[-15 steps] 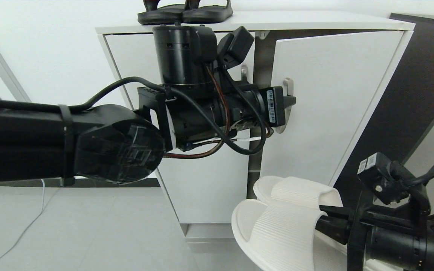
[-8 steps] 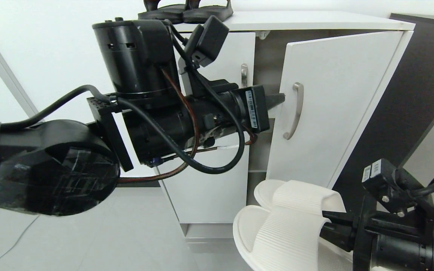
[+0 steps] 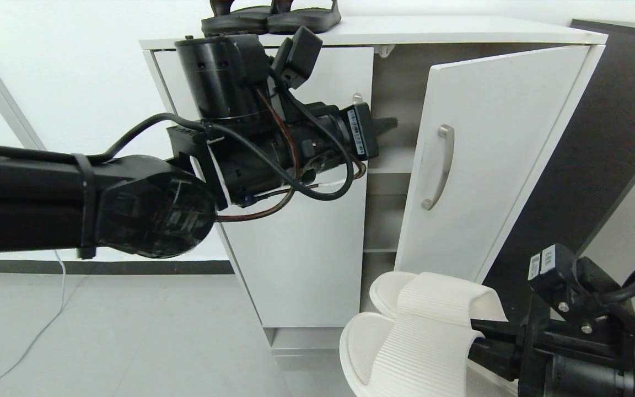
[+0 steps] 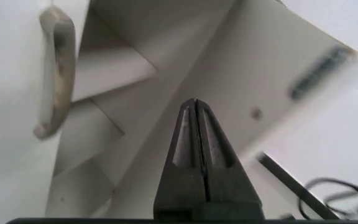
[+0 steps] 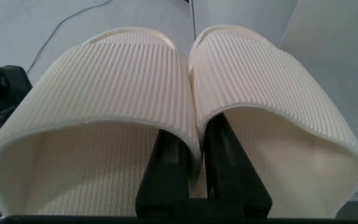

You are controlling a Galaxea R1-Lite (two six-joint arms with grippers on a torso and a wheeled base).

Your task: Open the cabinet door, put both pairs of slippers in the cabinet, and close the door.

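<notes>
**Door swung wider, left gripper off the handle**

The right cabinet door point(image 3: 488, 154) went from ajar to somewhat wider open, so the inner shelves point(image 3: 392, 161) are now exposed. The left gripper point(image 3: 392, 122) was at the door handle point(image 3: 439, 165) a second ago. It has let go and pulled back toward the left door, jaws pressed together, and is clear of the handle in front of the opening. The left arm's wrist dipped in the head view, then rose again. The white slippers point(image 3: 416, 325) sit slightly lower in the head view.
</notes>
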